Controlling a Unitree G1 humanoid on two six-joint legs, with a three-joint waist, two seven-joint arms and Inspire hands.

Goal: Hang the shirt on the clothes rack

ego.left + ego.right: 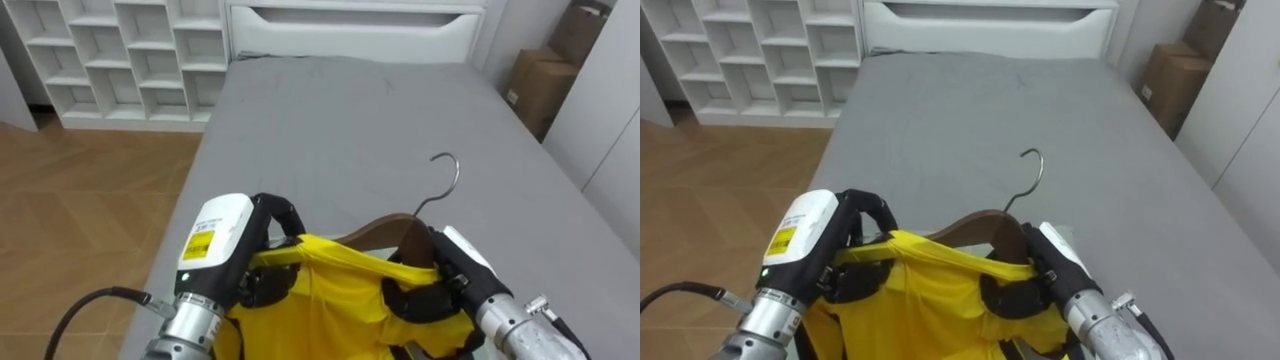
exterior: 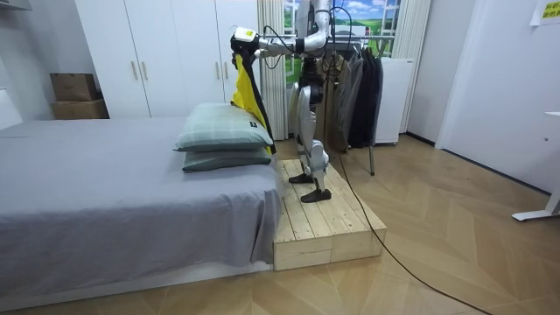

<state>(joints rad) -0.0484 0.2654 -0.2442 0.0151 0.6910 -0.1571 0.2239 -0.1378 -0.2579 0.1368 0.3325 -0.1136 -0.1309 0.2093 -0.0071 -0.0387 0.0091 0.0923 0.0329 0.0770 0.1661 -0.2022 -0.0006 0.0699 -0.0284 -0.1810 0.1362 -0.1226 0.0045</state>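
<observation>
A yellow garment (image 1: 330, 295) hangs between my two hands over the grey bed (image 1: 350, 130). My left hand (image 1: 262, 250) is shut on its left edge, and the neck edge is stretched taut across to my right hand (image 1: 438, 285), which is curled on the cloth. A brown wooden hanger (image 1: 385, 228) sits partly inside the neck opening, its metal hook (image 1: 447, 172) pointing up and away. The hanger's right end runs under my right hand; whether the fingers also hold it I cannot tell. In the room view the garment (image 2: 248, 92) hangs from about chest height in front of me.
I stand on a wooden platform (image 2: 324, 223) at the end of the bed, by two stacked pillows (image 2: 223, 136). A rack of dark clothes (image 2: 359, 87) stands behind me. White shelves (image 1: 130, 60) and cardboard boxes (image 1: 540, 85) flank the bed's far end.
</observation>
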